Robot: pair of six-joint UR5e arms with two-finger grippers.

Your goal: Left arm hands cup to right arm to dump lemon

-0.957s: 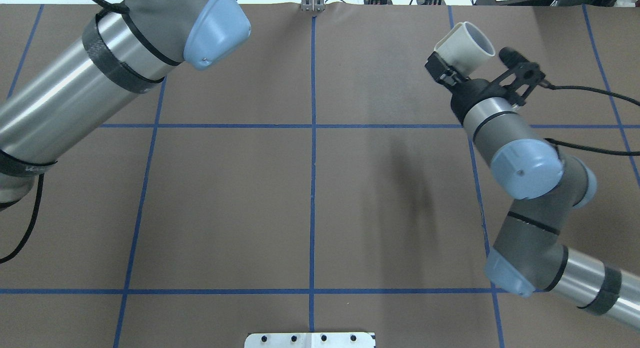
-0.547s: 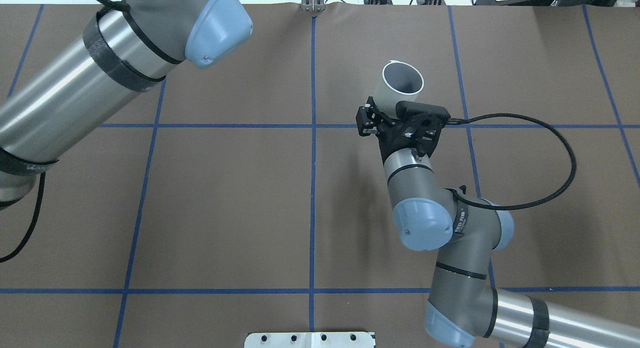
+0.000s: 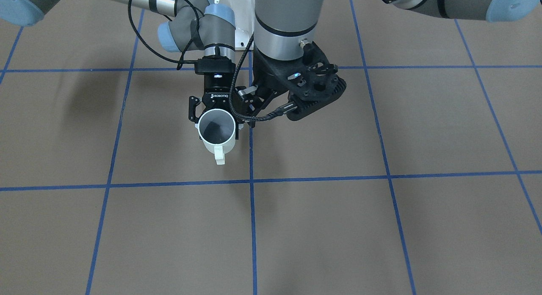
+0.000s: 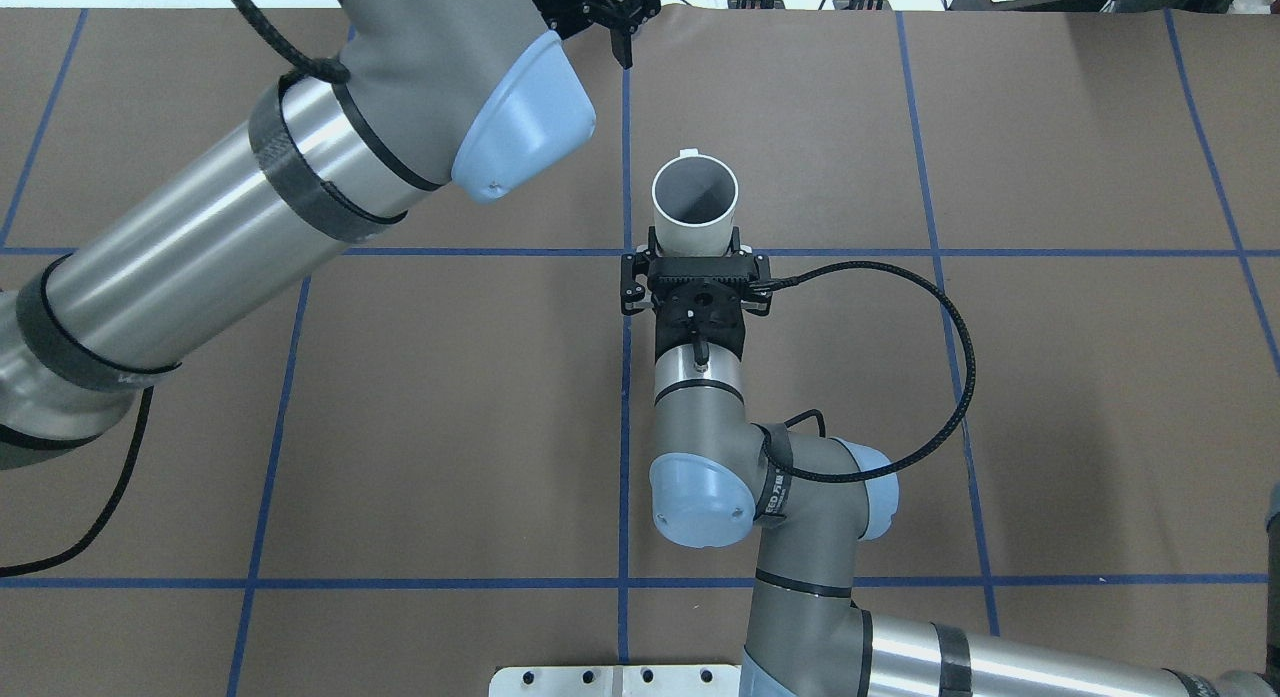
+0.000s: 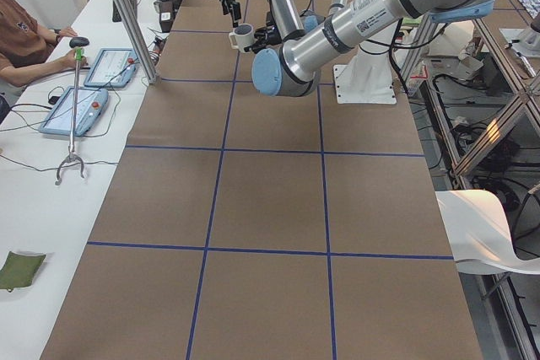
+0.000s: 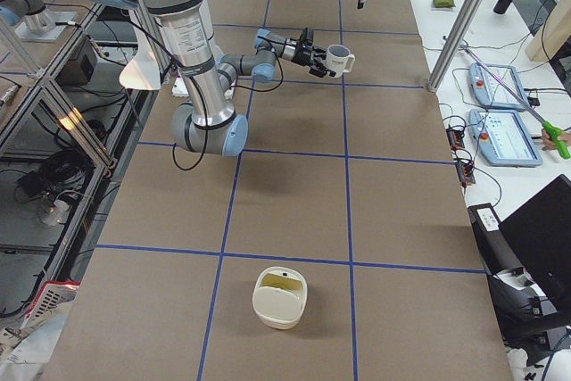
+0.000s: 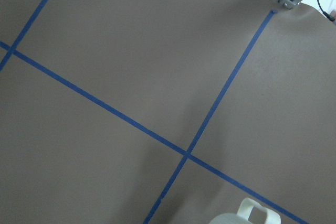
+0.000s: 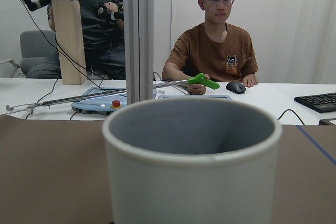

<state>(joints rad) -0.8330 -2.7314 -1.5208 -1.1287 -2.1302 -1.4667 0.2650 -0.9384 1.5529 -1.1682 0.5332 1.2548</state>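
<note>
Overhead exterior: our right gripper is clamping the upright cup. Left gripper is hovering beyond; it is fully open.

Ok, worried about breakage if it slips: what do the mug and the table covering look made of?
The cup: probably glazed ceramic, white with greyish inside; thick smooth rim, slight sheen. Hard plastic isn't excluded. The table covering: matte brown paper or thin mat; flat, glare-free, taped blue lines.
</note>
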